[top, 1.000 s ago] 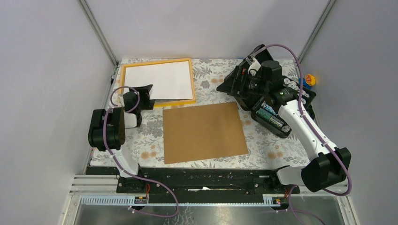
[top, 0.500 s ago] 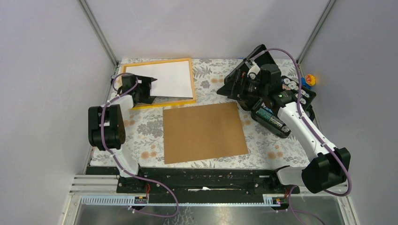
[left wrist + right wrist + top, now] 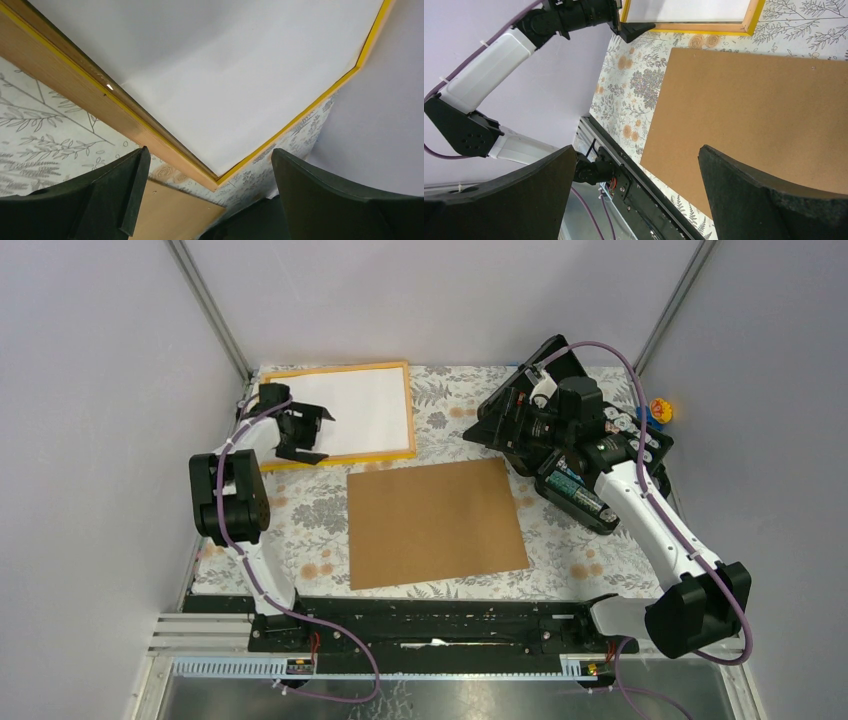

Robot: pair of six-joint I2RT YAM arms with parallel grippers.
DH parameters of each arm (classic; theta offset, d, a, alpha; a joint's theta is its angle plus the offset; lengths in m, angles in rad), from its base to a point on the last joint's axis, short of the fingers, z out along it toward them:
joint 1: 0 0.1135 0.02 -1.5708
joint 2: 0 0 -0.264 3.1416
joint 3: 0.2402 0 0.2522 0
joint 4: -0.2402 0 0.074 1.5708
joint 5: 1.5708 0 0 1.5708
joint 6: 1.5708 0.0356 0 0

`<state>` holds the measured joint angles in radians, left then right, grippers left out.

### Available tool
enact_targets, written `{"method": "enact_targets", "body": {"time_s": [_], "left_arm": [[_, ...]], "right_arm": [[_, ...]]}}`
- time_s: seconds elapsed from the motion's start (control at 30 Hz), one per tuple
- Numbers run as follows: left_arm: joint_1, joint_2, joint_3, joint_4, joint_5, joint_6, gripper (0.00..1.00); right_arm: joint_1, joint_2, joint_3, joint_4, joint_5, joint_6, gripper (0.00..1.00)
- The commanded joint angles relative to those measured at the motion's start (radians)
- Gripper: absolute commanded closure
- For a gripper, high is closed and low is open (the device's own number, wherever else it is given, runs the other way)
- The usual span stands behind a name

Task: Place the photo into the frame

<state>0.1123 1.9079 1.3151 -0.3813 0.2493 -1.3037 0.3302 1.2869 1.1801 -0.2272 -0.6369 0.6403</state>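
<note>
A plain brown board lies flat mid-table, toward the near edge. A black case sits near the far right corner, perhaps holding batteries.

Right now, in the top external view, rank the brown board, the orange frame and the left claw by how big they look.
1. brown board, largest
2. orange frame, somewhat smaller
3. left claw, clearly smallest, even though it sits above the frame and nearer the camera

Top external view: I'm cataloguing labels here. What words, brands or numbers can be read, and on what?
None can be read.
The batteries in the black case carry print too small to read.
The white sheet in the frame and the brown board show no text.
</note>
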Motion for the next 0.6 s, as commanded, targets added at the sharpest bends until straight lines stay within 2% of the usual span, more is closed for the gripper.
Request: {"method": "enact_targets", "body": {"time_s": [0.0, 0.13, 0.23, 0.37, 0.47, 0.57], "left_arm": [[0.008, -0.028, 0.146, -0.247, -0.081, 0.089, 0.01], [0.024, -0.065, 0.186, -0.381, -0.111, 0.170, 0.01], [0.032, -0.131, 0.124, -0.314, -0.055, 0.262, 0.01], [0.024, -0.196, 0.085, -0.194, 0.099, 0.485, 0.01], [-0.033, -0.270, 0.044, -0.149, 0.091, 0.633, 0.01], [-0.137, -0.323, 0.020, -0.176, -0.002, 0.752, 0.01]], "right_arm": [[0.010, -0.030, 0.000, 0.034, 0.002, -0.014, 0.00], [0.010, -0.028, -0.014, 0.034, 0.001, -0.016, 0.00], [0.010, -0.026, -0.031, 0.034, 0.009, -0.031, 0.00], [0.010, -0.019, -0.057, 0.034, 0.005, -0.053, 0.00], [0.009, -0.028, -0.094, 0.030, 0.003, -0.075, 0.00], [0.015, -0.042, -0.149, 0.024, 0.032, -0.103, 0.00]]}}
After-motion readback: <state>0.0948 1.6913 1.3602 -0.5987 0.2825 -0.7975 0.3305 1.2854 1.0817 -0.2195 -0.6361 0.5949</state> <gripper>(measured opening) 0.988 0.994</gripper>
